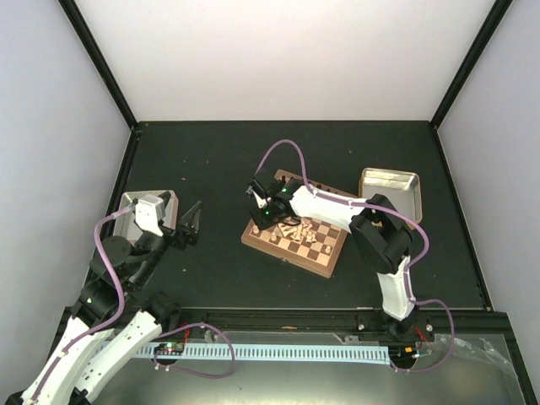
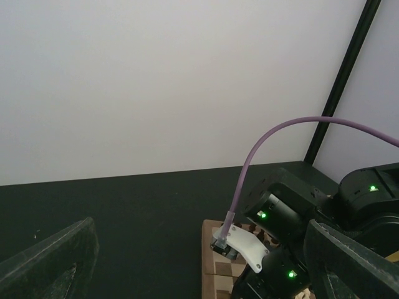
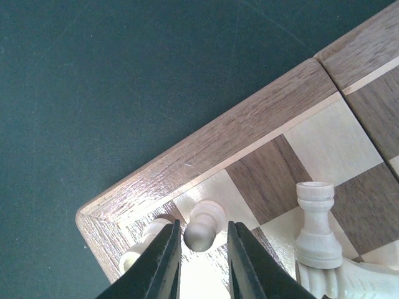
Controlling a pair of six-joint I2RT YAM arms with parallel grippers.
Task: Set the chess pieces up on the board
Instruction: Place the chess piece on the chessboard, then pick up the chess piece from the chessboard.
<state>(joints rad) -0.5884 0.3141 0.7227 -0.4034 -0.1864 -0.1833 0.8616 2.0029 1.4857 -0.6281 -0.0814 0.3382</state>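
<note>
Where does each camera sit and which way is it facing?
Top external: above and behind the arms, looking down at the board; both arms show.
Left wrist: on the left arm, facing across the mat at the right arm; its own open fingers frame the view.
Right wrist: close above the board's corner; its fingers flank a cream pawn.
Shared: top and left wrist both show the right arm over the board.

Space is tight at the corner of the board (image 3: 249, 134): a pale pawn (image 3: 202, 223) stands in the narrow gap of the right gripper (image 3: 204, 235), another pale piece (image 3: 146, 240) lies just beside one finger, and a rook (image 3: 317, 221) is near the other. The right arm (image 1: 325, 205) spans the board. Bare table (image 1: 221, 173) separates the board from the wide-spread left gripper (image 1: 192, 221).
</note>
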